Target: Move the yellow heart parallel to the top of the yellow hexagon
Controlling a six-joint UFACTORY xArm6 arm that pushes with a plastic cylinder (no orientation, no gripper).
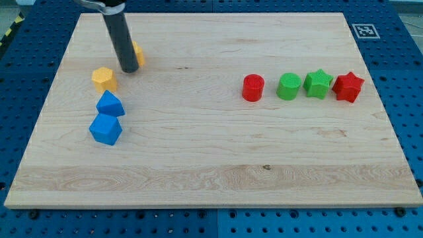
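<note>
A lab is showing here: a wooden bench [218, 165] lying on blue pegboard [403, 79], with a printed marker tag [363, 30].

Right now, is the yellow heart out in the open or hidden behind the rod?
Mostly hidden: only a sliver of the yellow heart shows beside the rod, right of my tip.

rod: showing as a straight dark grey-black cylinder, smooth and matte | upper end: widening into a silver-grey mount at the view's top | my tip [129, 70]: ending blunt and rounded
</note>
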